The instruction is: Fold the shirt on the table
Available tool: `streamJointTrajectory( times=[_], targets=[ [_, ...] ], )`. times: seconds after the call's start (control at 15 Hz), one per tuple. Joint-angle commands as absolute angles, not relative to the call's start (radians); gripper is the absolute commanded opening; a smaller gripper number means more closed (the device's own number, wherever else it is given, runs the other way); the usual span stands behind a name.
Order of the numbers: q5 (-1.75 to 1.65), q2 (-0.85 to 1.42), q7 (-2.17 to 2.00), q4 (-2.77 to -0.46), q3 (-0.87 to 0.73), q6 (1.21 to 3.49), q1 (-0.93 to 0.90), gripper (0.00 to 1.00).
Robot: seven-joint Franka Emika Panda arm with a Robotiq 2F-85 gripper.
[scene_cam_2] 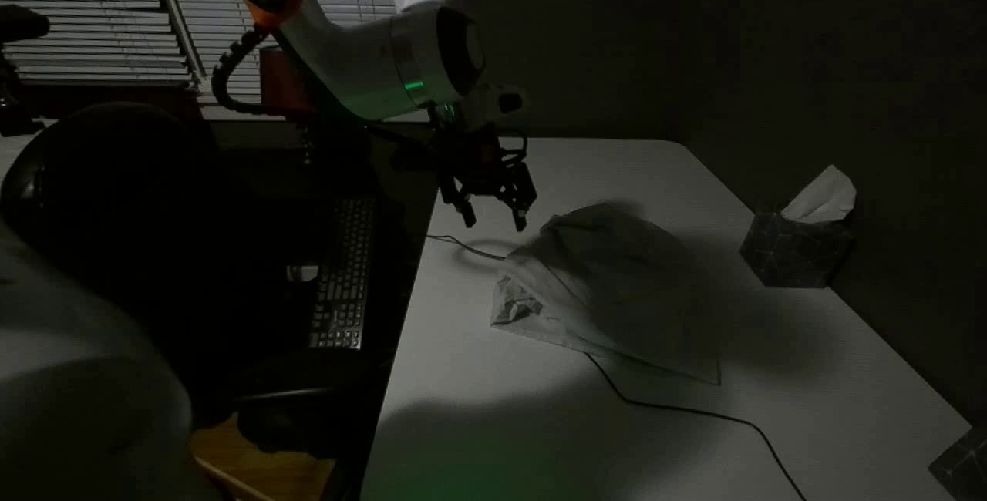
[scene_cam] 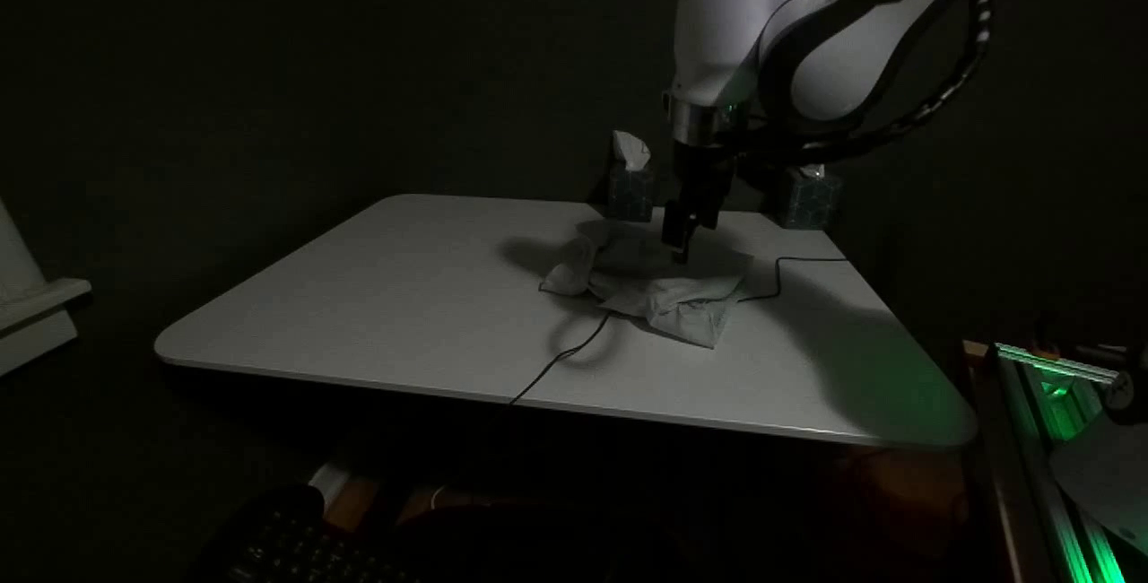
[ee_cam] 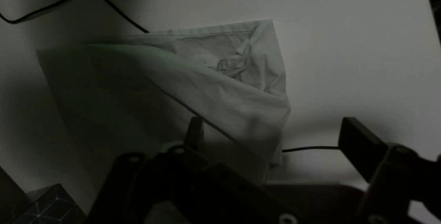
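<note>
A: There's the shirt, lying on the tabletop, all wrinkles, and look, one layer laps slantwise over another!

B: Wrist view has it best: a long slanting edge, and past it a corner where the cloth bunches into tight creases.

A: And the gripper?

B: Hanging above, pointing down, fingers spread wide apart! In the wrist view one shows in front of the shirt, the other just past its edge, against the tabletop.

A: White arm bent over the lot, up top in both exterior views.

B: Now a thin cable, in at one side of the shirt, out at another, then on over the tabletop's edge!

A: Further out, a patterned box with tissue poking up from it, and along the same edge of the tabletop, there's a second box!

B: Green glow on one corner too, with a dark shadow beside it.

A: It's dim in here, but off the tabletop's side I make out a keyboard, keys catching a little light, and a dark chair.

B: And right at the back, in an exterior view, the pale slats of blinds!
</note>
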State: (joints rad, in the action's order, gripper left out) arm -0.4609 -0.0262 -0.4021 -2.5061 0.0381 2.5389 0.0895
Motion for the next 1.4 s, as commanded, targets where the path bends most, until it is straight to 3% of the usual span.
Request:
streamJointTrajectory(
  times=[0.0, 0.73, 1.33],
  targets=[
    [-0.611, 0.090, -0.583, -2.464, 0.000, 2.616, 0.075, 1.00],
    [-0.848, 0.319, -0.886, -2.342, -0.119, 2.629, -0.045, 1.00],
    [-0.823, 0.422, -0.840, -2.293, -0.131, 2.632, -0.064, 1.00]
  ],
)
